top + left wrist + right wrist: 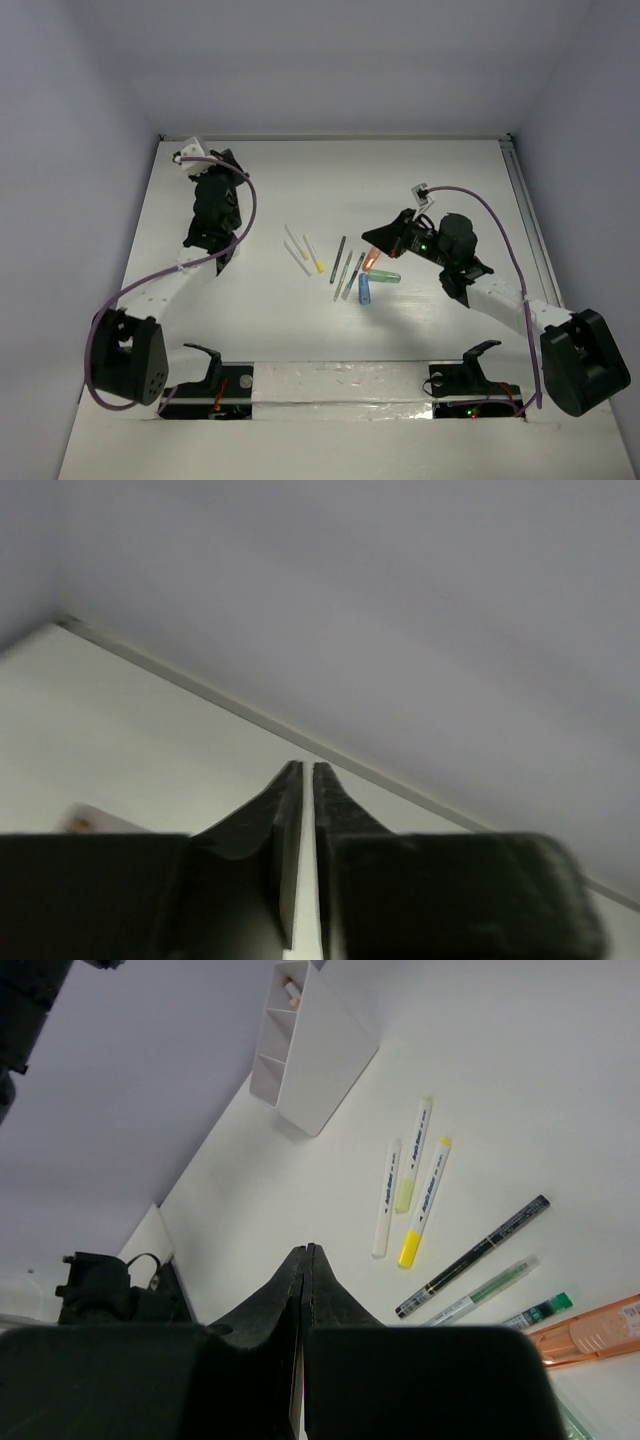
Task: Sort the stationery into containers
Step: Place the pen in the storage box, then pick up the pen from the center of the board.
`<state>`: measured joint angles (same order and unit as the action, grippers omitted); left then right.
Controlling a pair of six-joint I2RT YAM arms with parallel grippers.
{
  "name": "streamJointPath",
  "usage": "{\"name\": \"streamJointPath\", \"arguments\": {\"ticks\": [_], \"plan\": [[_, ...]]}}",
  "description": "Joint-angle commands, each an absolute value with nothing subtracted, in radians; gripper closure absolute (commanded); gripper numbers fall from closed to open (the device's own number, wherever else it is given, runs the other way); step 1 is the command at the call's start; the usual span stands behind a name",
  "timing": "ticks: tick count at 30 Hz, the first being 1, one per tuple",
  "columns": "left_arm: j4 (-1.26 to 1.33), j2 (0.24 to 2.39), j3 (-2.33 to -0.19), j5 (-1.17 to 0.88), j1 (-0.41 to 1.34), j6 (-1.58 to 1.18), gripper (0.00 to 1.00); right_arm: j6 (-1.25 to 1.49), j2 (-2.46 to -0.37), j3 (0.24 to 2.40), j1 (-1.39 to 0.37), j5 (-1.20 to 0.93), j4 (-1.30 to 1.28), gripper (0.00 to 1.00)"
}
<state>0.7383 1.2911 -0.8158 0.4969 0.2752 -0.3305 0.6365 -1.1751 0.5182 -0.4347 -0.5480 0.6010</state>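
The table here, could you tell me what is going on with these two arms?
The job is sorting pens into a white box. Most pens lie loose on the table; one pinkish item sits in the box's end slot. The right claw is shut and empty near them. The left claw is nearly shut, empty, facing the wall.

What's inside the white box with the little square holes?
The white box has three compartments. The farthest one holds one stick with a pinkish tip. The other two show nothing, but their walls hide the bottoms.
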Motion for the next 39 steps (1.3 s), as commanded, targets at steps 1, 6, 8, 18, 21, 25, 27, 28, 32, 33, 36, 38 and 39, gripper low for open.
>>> {"name": "streamJointPath", "arguments": {"ticks": [1, 6, 8, 18, 21, 25, 27, 28, 32, 33, 36, 38, 39], "plan": [[0.609, 1.215, -0.755, 0.421, 0.395, -0.463, 1.0, 0.603, -1.172, 0.571, -0.454, -0.525, 0.601, 1.0], [0.506, 1.187, -0.594, 0.431, 0.547, -0.626, 1.0, 0.6, -1.17, 0.574, -0.454, -0.522, 0.591, 1.0], [0.447, 1.187, -0.569, 0.457, 0.616, -0.664, 1.0, 0.598, -1.177, 0.574, -0.454, -0.517, 0.589, 1.0], [0.255, 1.477, -0.693, 0.502, 0.673, -0.85, 0.8, 0.597, -1.215, 0.586, -0.454, -0.525, 0.589, 1.0], [0.232, 1.561, -0.748, 0.505, 0.673, -0.854, 0.78, 0.583, -1.212, 0.587, -0.454, -0.505, 0.574, 1.0], [0.23, 1.592, -0.767, 0.523, 0.673, -0.859, 0.69, 0.584, -1.212, 0.591, -0.463, -0.517, 0.574, 1.0], [0.238, 1.583, -0.753, 0.538, 0.673, -0.856, 0.69, 0.577, -1.21, 0.589, -0.463, -0.499, 0.566, 1.0], [0.229, 1.577, -0.755, 0.546, 0.673, -0.853, 0.68, 0.578, -1.212, 0.591, -0.463, -0.499, 0.565, 1.0], [0.209, 1.566, -0.741, 0.558, 0.673, -0.85, 0.68, 0.591, -1.224, 0.594, -0.463, -0.526, 0.58, 1.0], [0.204, 1.568, -0.742, 0.564, 0.673, -0.848, 0.68, 0.588, -1.224, 0.592, -0.463, -0.516, 0.578, 1.0], [0.187, 1.591, -0.744, 0.578, 0.673, -0.853, 0.7, 0.595, -1.233, 0.595, -0.463, -0.52, 0.58, 1.0], [0.202, 1.615, -0.745, 0.584, 0.673, -0.856, 0.71, 0.597, -1.233, 0.595, -0.463, -0.534, 0.584, 1.0], [0.201, 1.626, -0.753, 0.586, 0.673, -0.853, 0.71, 0.589, -1.229, 0.594, -0.463, -0.529, 0.583, 1.0]]}}
